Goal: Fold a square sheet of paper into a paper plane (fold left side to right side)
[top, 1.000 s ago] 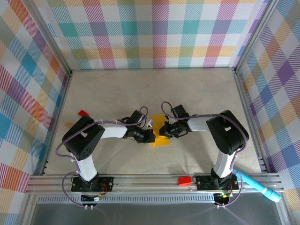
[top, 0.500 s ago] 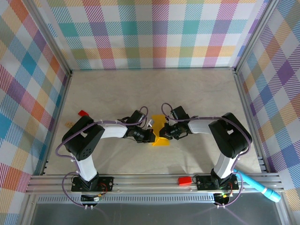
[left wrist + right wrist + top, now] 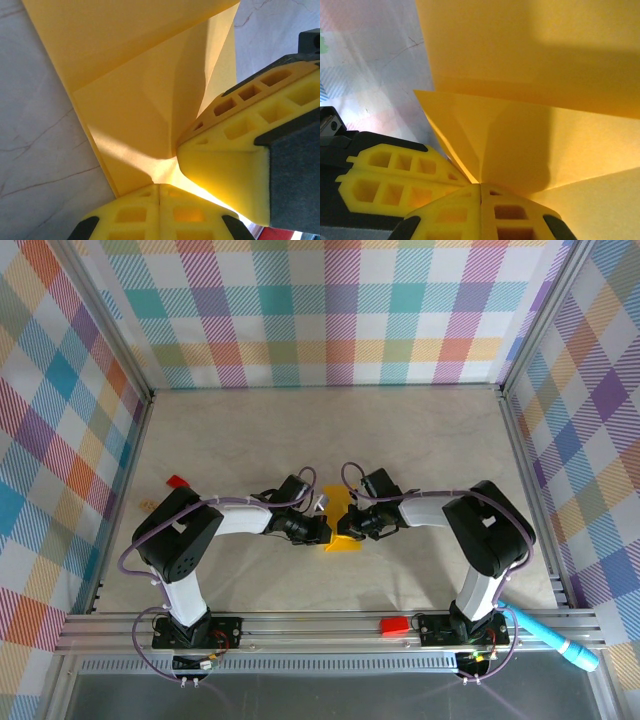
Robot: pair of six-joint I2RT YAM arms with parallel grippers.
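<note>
Paper [image 3: 340, 543] mid-table, caught between the two arms.
Left gripper [image 3: 159, 195] and right gripper [image 3: 481, 195] each pinch it, tips just beside each other; folds fan away from both, neither arm nearer.

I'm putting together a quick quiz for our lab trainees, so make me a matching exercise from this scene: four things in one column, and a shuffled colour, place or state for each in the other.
Things
1. square sheet of paper
2. pen-like cylinder
3. enclosure walls
4. left gripper

Matches
A. multicoloured plaid
B. shut on the sheet, mid-table
C. yellow-orange, partly folded
D. light blue, lying at the front right corner

Pairs: 1-C, 2-D, 3-A, 4-B
</note>
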